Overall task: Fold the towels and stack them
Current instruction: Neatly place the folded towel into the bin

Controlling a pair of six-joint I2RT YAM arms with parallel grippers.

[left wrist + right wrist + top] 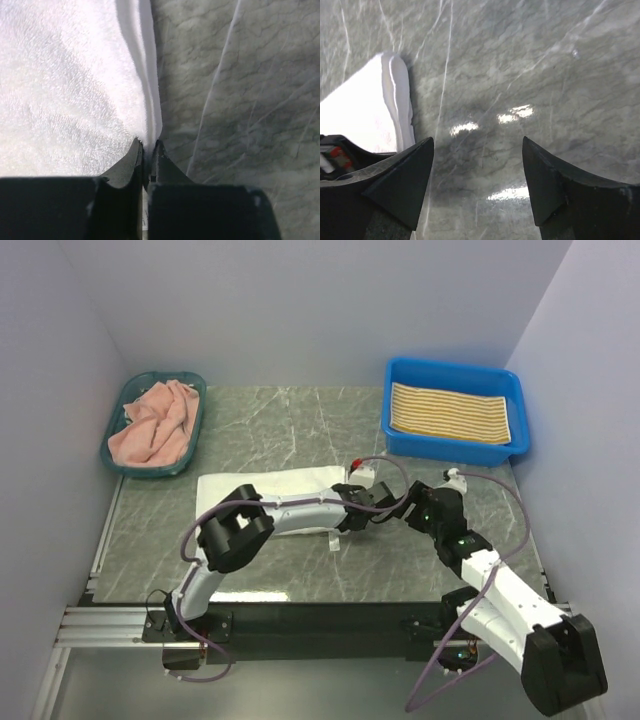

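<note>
The plain white towel (262, 489) lies folded in the middle of the table. My left gripper (345, 512) is shut on its right edge; in the left wrist view the pads (136, 150) pinch the towel's layered edge (75, 90). My right gripper (408, 502) is open and empty just right of it, over bare marble (477, 150), with the towel's corner (370, 107) to its left. The salmon pink towel (155, 422) lies crumpled in a teal basket. The folded yellow-and-white striped towel (450, 412) lies in a blue bin. The dark-and-white striped towel is out of view.
The teal basket (113, 455) stands at the back left and the blue bin (455, 450) at the back right. Purple cables loop round both arms. Walls close in the table on three sides.
</note>
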